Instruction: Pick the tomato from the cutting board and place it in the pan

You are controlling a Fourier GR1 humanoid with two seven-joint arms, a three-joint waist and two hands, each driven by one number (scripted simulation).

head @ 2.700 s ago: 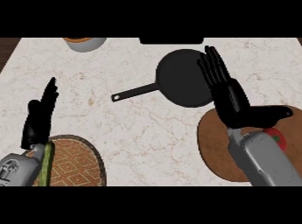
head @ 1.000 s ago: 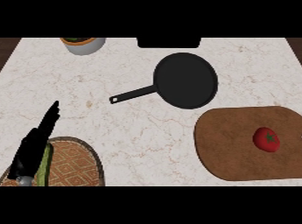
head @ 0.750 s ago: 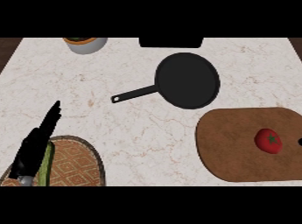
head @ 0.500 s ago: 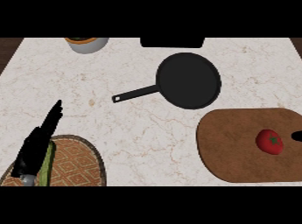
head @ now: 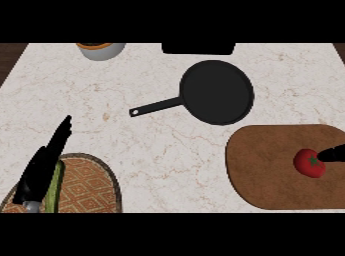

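A red tomato [head: 308, 163] with a green stem lies on the right part of the brown cutting board [head: 271, 170]. From the right edge my right hand [head: 342, 152] comes in; one straight finger shows, its tip over the tomato's right side. The rest of that hand is out of view. The black pan [head: 218, 91] lies empty behind the board, its handle [head: 157, 106] pointing left and towards me. My left hand [head: 46, 162] rests at the lower left with fingers straight, edge-on, above a woven mat.
A patterned woven mat [head: 86, 187] with a green item [head: 56, 185] lies at the lower left under my left hand. A grey bowl [head: 100, 49] with an orange rim stands at the back left. A black object [head: 198, 48] sits at the back edge.
My right hand left the view, then came back in from the right edge; its finger has slid left up to the tomato. The left hand has barely moved.
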